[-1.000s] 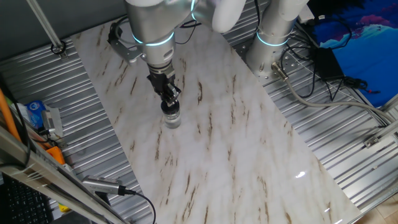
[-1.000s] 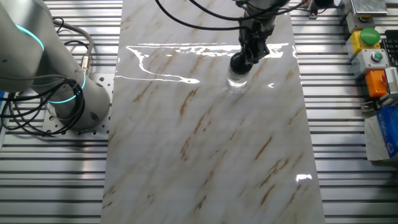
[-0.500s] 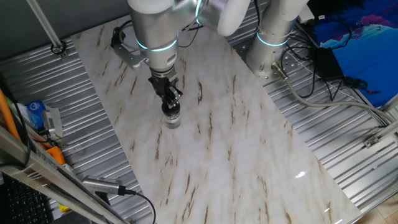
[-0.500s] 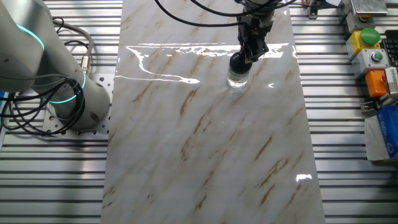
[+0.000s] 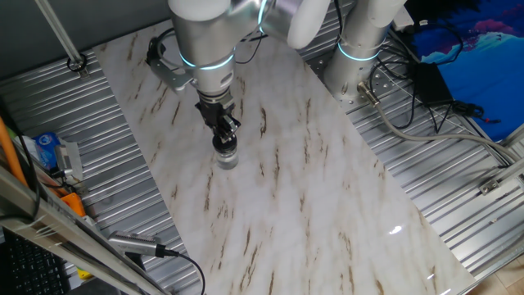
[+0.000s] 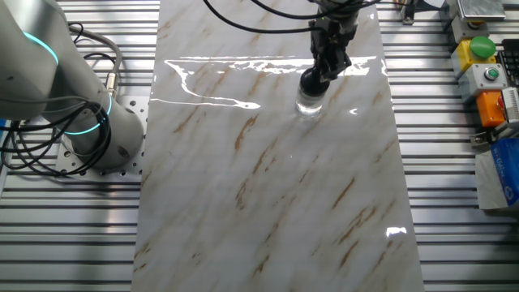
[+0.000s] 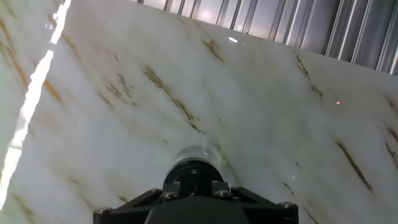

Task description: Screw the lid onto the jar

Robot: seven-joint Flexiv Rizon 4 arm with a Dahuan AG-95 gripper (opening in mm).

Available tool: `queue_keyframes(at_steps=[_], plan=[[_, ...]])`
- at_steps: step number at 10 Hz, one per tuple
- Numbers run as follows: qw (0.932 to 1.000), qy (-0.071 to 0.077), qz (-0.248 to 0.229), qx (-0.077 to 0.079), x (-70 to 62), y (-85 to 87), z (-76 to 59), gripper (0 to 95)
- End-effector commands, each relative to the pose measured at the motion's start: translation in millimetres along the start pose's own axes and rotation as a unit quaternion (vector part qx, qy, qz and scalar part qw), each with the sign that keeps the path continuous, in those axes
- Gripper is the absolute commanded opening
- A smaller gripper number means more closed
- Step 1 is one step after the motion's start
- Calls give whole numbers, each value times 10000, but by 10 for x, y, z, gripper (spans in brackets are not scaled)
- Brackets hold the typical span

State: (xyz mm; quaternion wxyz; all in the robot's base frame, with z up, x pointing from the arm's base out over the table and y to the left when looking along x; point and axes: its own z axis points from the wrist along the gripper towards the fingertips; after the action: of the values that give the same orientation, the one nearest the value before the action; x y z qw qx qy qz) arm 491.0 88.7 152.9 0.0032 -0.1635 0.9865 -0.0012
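Under tool (image 5: 224, 137): lid (image 6: 311, 81), jar (image 6: 309, 102)

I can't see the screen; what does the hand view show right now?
Looking down along the gripper, its dark jaws are closed on a small black lid sitting on top of a clear glass jar. The jar stands upright on a white marble-patterned table with brown streaks; ribbed metal runs along the top edge.

Arm reaching down over the table, hand (image 5: 224, 138) vertical, fingers (image 6: 323, 68) closed around the lid (image 6: 311, 82).
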Motion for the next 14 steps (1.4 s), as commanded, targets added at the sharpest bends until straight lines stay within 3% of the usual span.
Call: queue_keyframes(at_steps=[1, 14], plan=[[10000, -5, -6, 18, -1, -8, 7, 0], [9997, -82, -157, 180, -7, 6, 46, 0]])
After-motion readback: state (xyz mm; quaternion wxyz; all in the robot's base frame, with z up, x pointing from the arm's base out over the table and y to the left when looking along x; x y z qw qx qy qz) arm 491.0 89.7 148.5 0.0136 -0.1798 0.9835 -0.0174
